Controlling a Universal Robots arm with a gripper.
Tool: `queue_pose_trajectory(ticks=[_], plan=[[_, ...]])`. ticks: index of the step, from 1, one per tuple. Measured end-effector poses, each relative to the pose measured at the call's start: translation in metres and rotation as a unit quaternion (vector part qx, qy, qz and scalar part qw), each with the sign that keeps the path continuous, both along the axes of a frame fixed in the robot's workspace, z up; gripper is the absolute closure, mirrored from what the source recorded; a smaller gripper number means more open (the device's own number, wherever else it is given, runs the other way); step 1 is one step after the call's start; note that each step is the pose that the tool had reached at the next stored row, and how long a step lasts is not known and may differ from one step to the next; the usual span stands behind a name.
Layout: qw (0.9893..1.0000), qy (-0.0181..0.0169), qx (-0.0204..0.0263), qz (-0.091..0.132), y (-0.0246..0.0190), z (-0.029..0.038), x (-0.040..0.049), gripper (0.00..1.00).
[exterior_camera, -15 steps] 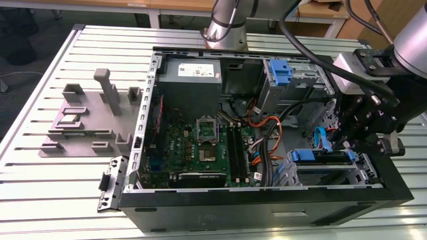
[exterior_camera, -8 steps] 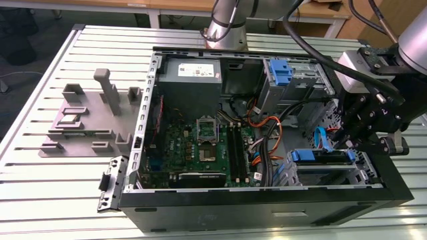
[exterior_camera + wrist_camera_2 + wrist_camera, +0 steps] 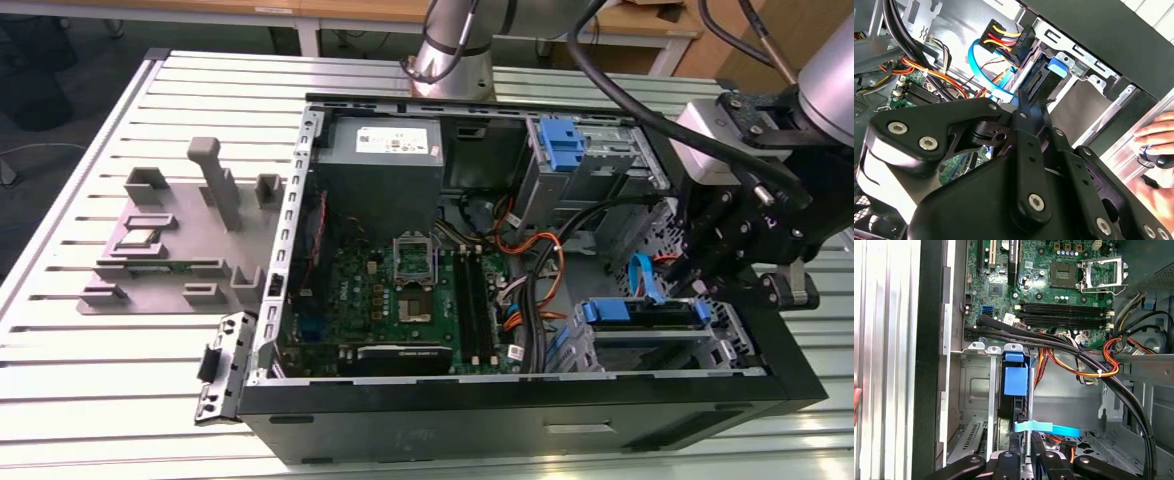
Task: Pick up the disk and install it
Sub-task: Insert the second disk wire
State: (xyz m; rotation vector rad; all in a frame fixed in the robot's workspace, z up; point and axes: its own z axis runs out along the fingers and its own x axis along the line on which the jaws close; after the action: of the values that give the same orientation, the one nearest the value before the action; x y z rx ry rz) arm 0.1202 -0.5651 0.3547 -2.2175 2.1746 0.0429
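My gripper (image 3: 697, 283): hovering over the drive cage (image 3: 667, 345) at the open black computer case's (image 3: 534, 420) corner; I cannot tell how wide my fingers are standing.
The disk (image 3: 1015, 390): silver drive with blue plastic rails, sitting edge-on in that cage.
Person's hand (image 3: 1156, 150): resting outside the case.

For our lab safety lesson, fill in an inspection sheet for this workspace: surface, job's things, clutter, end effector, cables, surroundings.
Surface: slatted metal table carrying an open computer case.
Job's things: disk standing edge-on in the drive cage, blue carrier showing.
Clutter: grey fixture block on the table, to the exterior view's left of the case.
End effector: end effector down inside the case, at the disk.
Cables: blue flat cable beside the disk; black bundle and red-yellow wires near the cage.
Surroundings: a person's hand by the case's outer wall.
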Motion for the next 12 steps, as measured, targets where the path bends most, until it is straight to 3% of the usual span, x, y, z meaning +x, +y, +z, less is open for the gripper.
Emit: queue_pose_trajectory(ticks=[12], plan=[[1.0,0.0,-0.0001,0.0,0.0005,0.003,0.0027,0.76]])
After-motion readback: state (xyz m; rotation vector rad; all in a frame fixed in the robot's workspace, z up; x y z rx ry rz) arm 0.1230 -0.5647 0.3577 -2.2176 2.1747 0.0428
